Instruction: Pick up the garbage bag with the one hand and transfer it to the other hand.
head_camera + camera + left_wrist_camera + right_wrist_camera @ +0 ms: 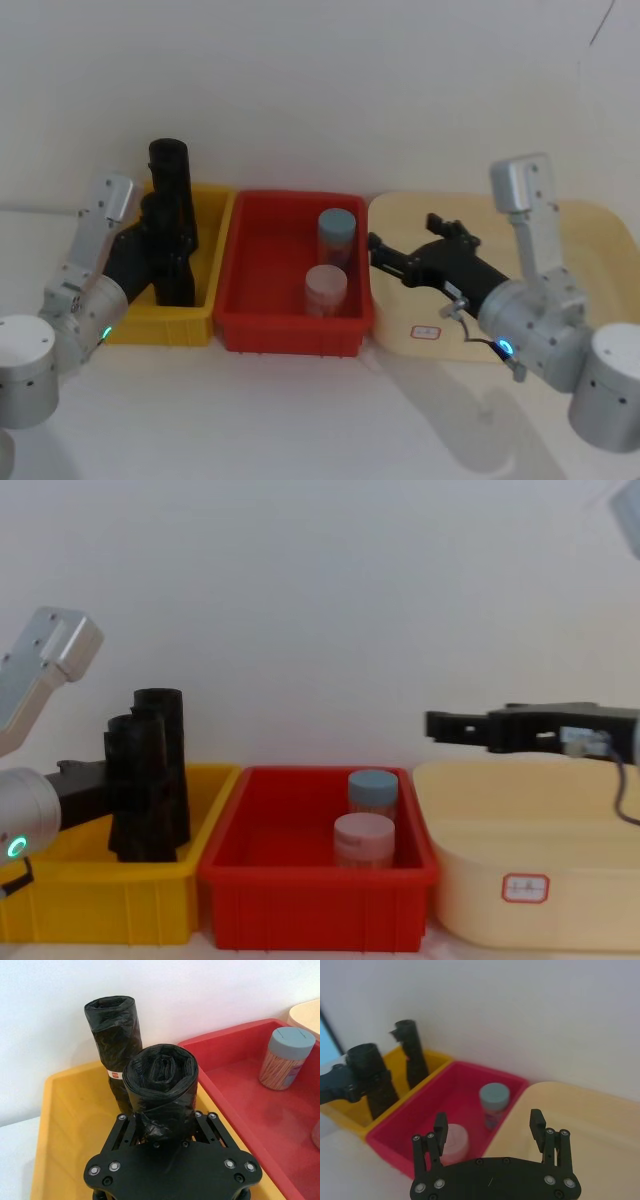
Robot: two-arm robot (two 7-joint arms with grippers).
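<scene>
The garbage bag [160, 1080], a black crinkly roll, stands upright inside the yellow bin [218, 235]. My left gripper [162, 1132], on the green-lit arm, is shut around its lower half. The bag also appears in the chest view [130, 780] and the right wrist view [370, 1072], with the left gripper [160, 250] reaching in from the left. A second black roll [112, 1030] stands just behind it. My right gripper [405, 235], on the blue-lit arm, hovers open and empty over the edge between the red bin and the cream tray.
The red bin [250, 300] in the middle holds a blue-lidded jar [336, 232] and a pale-lidded jar [326, 288]. A cream tray [580, 235] lies at the right under the right arm. A white wall rises close behind the bins.
</scene>
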